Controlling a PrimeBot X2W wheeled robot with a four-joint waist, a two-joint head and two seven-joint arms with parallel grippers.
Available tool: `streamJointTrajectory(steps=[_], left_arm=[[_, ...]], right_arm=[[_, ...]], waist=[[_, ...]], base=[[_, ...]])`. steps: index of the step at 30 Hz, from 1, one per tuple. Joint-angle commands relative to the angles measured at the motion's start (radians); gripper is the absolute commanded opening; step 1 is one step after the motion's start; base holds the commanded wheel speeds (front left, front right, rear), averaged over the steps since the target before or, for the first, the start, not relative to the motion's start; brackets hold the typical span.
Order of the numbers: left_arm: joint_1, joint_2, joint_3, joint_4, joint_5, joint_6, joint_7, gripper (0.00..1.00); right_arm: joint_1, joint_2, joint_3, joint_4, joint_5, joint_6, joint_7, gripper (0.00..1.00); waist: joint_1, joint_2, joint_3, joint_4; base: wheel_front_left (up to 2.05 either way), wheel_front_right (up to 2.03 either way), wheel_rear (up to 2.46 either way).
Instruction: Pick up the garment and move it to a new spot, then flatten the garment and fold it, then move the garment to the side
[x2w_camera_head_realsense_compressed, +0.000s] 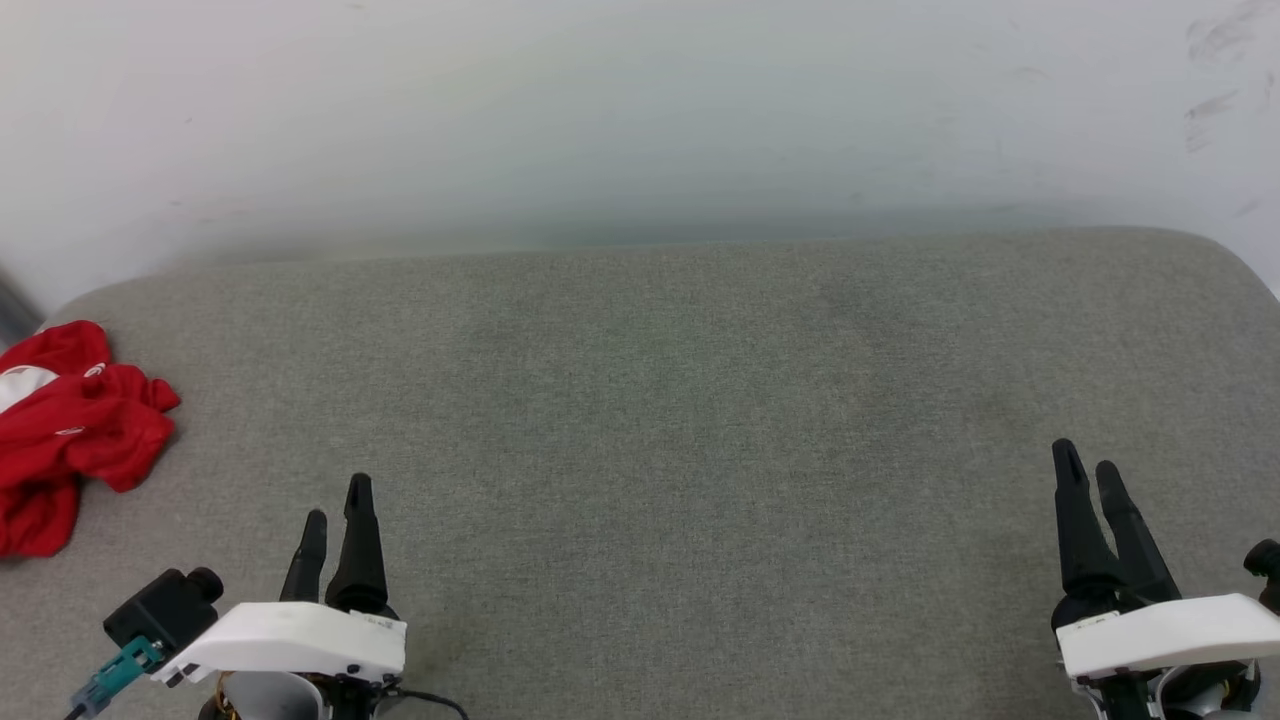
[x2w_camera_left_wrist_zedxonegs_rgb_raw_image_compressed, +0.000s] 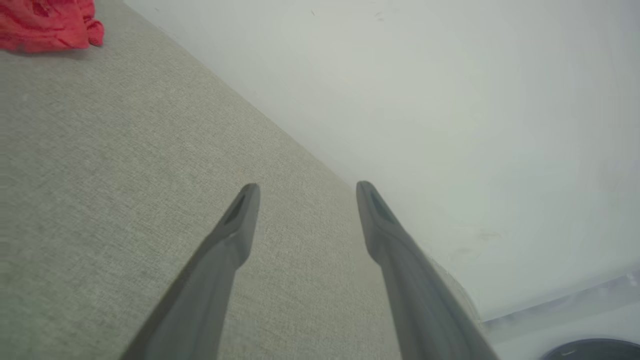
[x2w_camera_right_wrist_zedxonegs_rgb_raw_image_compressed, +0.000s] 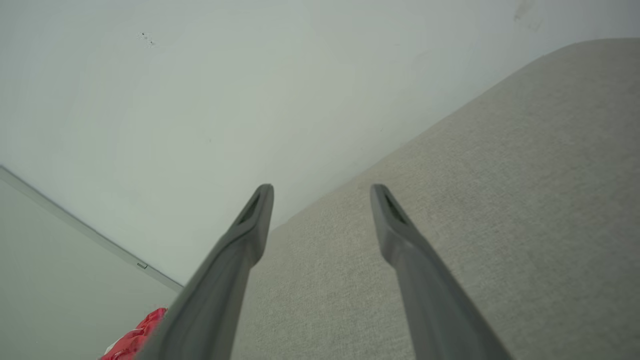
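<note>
The garment (x2w_camera_head_realsense_compressed: 70, 430) lies crumpled in a heap at the far left of the worktop (x2w_camera_head_realsense_compressed: 680, 400), by its rounded left corner. The left border of the head view cuts it off. The heap's long axis runs roughly from the far side toward the near side, along the left edge. Bunched as it is, I cannot tell which way collar or hem points. It is soft red jersey, thrown into rounded folds and lobes, with a white patch showing on its left side and small white marks among the red (no lettering can be read).

The worktop is covered in a grey, finely woven cloth, flat and matte, with rounded far corners. Behind it rises a smooth white wall (x2w_camera_head_realsense_compressed: 640, 120) with a few dark scuffs at the upper right.

The left end effector (x2w_camera_head_realsense_compressed: 337, 500) hovers over the near left of the worktop, apart from the garment. Its two long, dark, tapering fingers (x2w_camera_left_wrist_zedxonegs_rgb_raw_image_compressed: 220, 260) stand spread with nothing between them. A white shell sits behind them, with a small black camera (x2w_camera_head_realsense_compressed: 165, 605) beside it. The right end effector (x2w_camera_head_realsense_compressed: 1087, 458) hovers over the near right, well apart from the garment. Its fingers are likewise spread wide and hold nothing.
</note>
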Motion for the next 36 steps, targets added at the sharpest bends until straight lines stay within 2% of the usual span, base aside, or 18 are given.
streamJointTrajectory(steps=[1,15,36], left_arm=[[0.002,0.002,-0.006,-0.018,0.036,0.005,-0.011,1.00],[0.023,0.009,-0.047,-0.036,0.267,0.029,-0.059,1.00],[0.046,0.026,-0.085,-0.043,0.483,0.049,-0.112,1.00]], right_arm=[[0.001,-0.002,0.002,-0.011,-0.036,0.000,-0.011,1.00],[0.024,-0.002,0.003,-0.009,-0.243,0.000,-0.060,1.00],[0.049,-0.002,0.006,-0.036,-0.469,0.000,-0.112,1.00]], waist=[[0.0000,0.0000,0.000,0.000],[0.0000,0.0000,0.003,0.003],[0.0000,0.0000,0.006,0.007]], base=[[0.00,0.00,0.00],[0.00,0.00,0.00],[0.00,0.00,0.00]])
